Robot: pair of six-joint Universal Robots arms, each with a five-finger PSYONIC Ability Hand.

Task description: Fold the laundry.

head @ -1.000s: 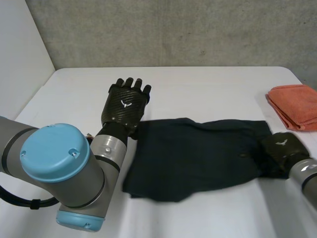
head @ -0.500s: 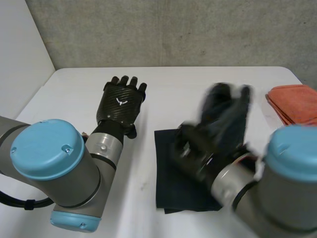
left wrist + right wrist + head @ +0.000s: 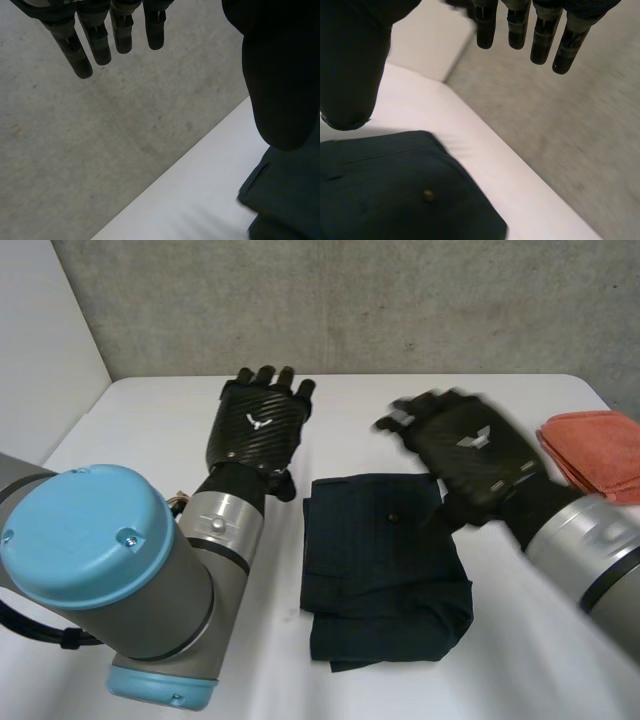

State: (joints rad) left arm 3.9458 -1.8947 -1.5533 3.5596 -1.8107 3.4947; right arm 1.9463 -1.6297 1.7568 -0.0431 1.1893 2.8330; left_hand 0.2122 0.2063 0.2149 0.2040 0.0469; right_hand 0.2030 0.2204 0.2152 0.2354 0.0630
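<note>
A dark navy garment (image 3: 385,565) lies folded in half in the middle of the white table (image 3: 150,420), with a small button (image 3: 392,517) on its top layer. My right hand (image 3: 470,452) hovers over the garment's far right corner, open, holding nothing. My left hand (image 3: 255,432) is raised just left of the garment, open and apart from it. In the right wrist view the fingers (image 3: 519,27) are straight above the garment (image 3: 395,195). In the left wrist view the fingers (image 3: 97,42) are straight too, and a garment corner (image 3: 285,195) lies beyond the thumb.
A folded orange cloth (image 3: 595,452) lies at the table's right edge, close to my right arm. A grey concrete wall (image 3: 350,300) rises behind the table's far edge.
My right hand swept the garment's right end over to the left, folding it in half, then let go and lifted back right. The left hand barely shifted.
</note>
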